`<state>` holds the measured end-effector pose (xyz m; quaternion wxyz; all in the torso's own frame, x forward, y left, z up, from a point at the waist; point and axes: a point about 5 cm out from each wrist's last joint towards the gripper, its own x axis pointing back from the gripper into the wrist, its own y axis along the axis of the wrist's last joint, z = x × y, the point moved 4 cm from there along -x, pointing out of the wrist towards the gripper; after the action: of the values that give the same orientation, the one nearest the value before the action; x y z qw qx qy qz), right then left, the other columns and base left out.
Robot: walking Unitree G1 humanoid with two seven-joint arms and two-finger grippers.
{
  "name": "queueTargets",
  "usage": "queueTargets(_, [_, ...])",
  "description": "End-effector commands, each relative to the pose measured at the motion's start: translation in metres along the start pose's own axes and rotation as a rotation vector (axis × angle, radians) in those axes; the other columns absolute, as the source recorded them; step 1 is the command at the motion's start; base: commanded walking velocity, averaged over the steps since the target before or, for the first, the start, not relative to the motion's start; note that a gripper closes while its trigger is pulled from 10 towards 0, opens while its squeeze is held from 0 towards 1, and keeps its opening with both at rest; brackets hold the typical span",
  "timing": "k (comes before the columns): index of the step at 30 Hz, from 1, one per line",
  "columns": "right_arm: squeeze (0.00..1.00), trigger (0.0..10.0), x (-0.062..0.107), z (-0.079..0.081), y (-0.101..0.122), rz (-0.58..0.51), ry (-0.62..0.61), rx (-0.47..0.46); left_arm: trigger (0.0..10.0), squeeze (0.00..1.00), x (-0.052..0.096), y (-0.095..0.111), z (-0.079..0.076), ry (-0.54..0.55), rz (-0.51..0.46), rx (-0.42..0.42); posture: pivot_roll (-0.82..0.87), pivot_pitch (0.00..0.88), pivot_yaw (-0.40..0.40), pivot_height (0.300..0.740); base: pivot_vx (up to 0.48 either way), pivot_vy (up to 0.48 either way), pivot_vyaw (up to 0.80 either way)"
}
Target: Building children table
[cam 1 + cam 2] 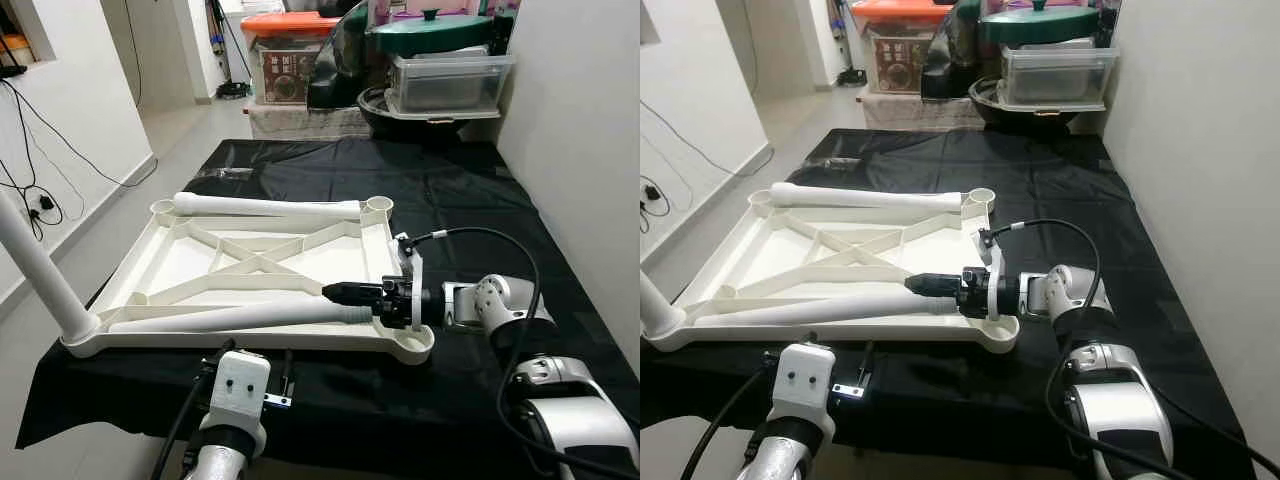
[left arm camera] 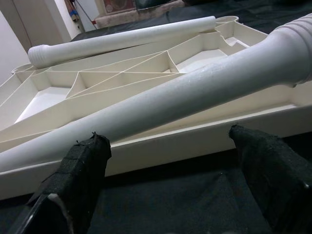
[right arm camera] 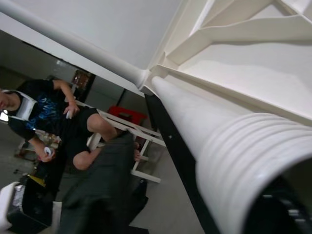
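Left eye view, tabletop: white plastic tabletop point(image 1: 190, 255) lies upside down, ribs up, on a surface covered with a black sheet point(image 1: 450, 200).
Left eye view, legs: 1 leg point(image 1: 30, 262) stands fitted in the near left corner socket; 1 loose leg point(image 1: 265, 207) lies along the far edge; 1 leg point(image 1: 235, 317) lies slantwise along the near edge.
Left eye view, right gripper: right gripper point(image 1: 350, 292) reaches in from the right, its jaws still open at the threaded end of the near leg, just beside the near right corner socket point(image 1: 415, 346).
Left eye view, left gripper: left gripper point(image 1: 245, 385) waits at the near edge of the surface, short of the tabletop rim.
Left eye view, background: storage boxes point(image 1: 450, 80) and a green lid stacked at the far end.
Right eye view: same scene; far right socket point(image 1: 982, 196) stands open beside the loose leg's end.
Left wrist view: 2 black fingers point(image 2: 80, 163) spread wide, released, holding nothing; near leg and tabletop rim lie just ahead of them.
Right wrist view: ridged end of the near leg point(image 3: 243, 156) close to the lens; a seated person point(image 3: 53, 122) beyond the surface.
Step in hand (judgement): second leg about to be gripped by its threaded end, not yet fitted; 1 of 4 legs in place.
Next move (judgement): grip, lift and tip the leg upright, set the threaded end over a free socket, then press or twist it home; the left gripper could steady the tabletop.
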<state>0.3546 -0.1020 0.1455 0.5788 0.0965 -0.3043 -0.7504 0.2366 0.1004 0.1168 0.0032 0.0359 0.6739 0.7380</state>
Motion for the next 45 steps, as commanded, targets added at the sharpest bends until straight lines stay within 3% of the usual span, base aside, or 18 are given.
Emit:
queueTargets(1, [0.0,0.0,-0.003,-0.005,-0.005,0.014,-0.025,0.007,10.0,0.0,0.0,-0.002,-0.002,0.002,0.016,0.004,0.0,0.0,-0.01,0.74,0.0,0.0,0.0])
queueTargets(11, [0.0,0.0,0.001,-0.009,-0.006,-0.003,-0.034,0.014,10.0,0.0,0.0,-0.002,-0.002,0.002,0.018,0.003,0.0,0.0,-0.01,0.74,0.0,0.0,0.0])
queueTargets(16, [0.0,0.0,0.018,0.008,0.013,-0.103,0.109,0.055,10.0,0.0,-0.001,-0.003,-0.003,0.0,0.019,0.0,0.0,0.0,-0.015,0.74,0.0,0.0,0.0])
queueTargets(20, [0.0,0.0,0.028,0.007,0.023,-0.159,0.106,0.079,10.0,0.0,0.0,-0.004,-0.003,-0.001,0.018,-0.001,0.01,0.0,-0.014,0.74,0.0,0.0,0.0])
queueTargets(23, [0.0,0.0,0.046,-0.006,0.042,-0.286,-0.004,0.103,10.0,0.0,0.0,-0.004,-0.003,-0.004,0.016,-0.005,0.0,0.0,-0.009,0.74,0.0,0.0,0.0])
queueTargets(28, [0.0,0.0,0.064,0.001,0.057,-0.418,0.064,0.053,10.0,0.0,0.0,0.0,0.001,0.01,-0.011,0.014,0.0,0.0,-0.005,0.74,0.0,0.0,0.0])
queueTargets(31, [0.0,0.0,0.065,0.003,0.052,-0.435,0.121,0.022,10.0,0.0,-0.006,0.007,0.018,0.09,-0.023,0.173,0.0,0.0,-0.003,0.74,0.0,0.0,0.0])
queueTargets(32, [0.0,0.0,0.065,0.003,0.052,-0.435,0.121,0.022,10.0,0.0,-0.006,0.007,0.018,0.09,-0.023,0.173,0.0,0.0,-0.003,0.74,0.0,0.0,0.0])
queueTargets(33, [0.0,0.0,0.066,0.004,0.046,-0.451,0.179,-0.012,10.0,0.0,-0.015,0.018,0.028,0.109,-0.06,0.276,0.0,0.0,-0.002,0.74,0.0,0.0,0.0])
queueTargets(34, [0.0,0.0,0.066,0.004,0.046,-0.451,0.179,-0.012,10.0,0.0,-0.015,0.018,0.028,0.109,-0.06,0.276,0.0,0.0,-0.002,0.74,0.0,0.0,0.0])
queueTargets(36, [0.0,0.0,0.068,0.005,0.038,-0.467,0.243,-0.059,10.0,0.0,-0.022,0.031,0.037,0.096,-0.106,0.394,0.0,0.0,0.001,0.74,0.0,0.0,0.0])
queueTargets(37, [0.0,0.0,0.068,0.005,0.038,-0.467,0.243,-0.059,10.0,0.0,-0.022,0.031,0.037,0.096,-0.106,0.394,0.0,0.0,0.001,0.74,0.0,0.0,0.0])
queueTargets(40, [0.0,0.0,0.07,0.006,0.02,-0.467,0.322,-0.116,10.0,0.0,-0.031,0.056,0.052,0.052,-0.213,0.567,0.0,0.0,0.006,0.74,0.0,0.0,0.0])
queueTargets(41, [0.0,0.0,0.07,0.006,0.015,-0.465,0.339,-0.123,10.0,0.11,-0.033,0.061,0.056,0.043,-0.236,0.591,0.0,0.0,0.006,0.74,0.0,0.0,0.0])
queueTargets(42, [0.0,0.0,0.07,0.006,0.015,-0.465,0.339,-0.123,10.0,0.11,-0.033,0.061,0.056,0.043,-0.236,0.591,0.0,0.0,0.006,0.74,0.0,0.0,0.0])
queueTargets(43, [0.0,0.0,0.068,0.008,0.01,-0.461,0.358,-0.144,10.0,1.0,-0.035,0.065,0.062,0.046,-0.258,0.639,0.0,0.0,0.007,0.74,0.0,0.0,0.0])
queueTargets(45, [0.0,0.0,0.064,0.012,0.001,-0.449,0.402,-0.183,10.0,1.0,-0.037,0.073,0.068,0.02,-0.309,0.751,0.0,0.0,0.009,0.74,0.0,0.0,0.0])
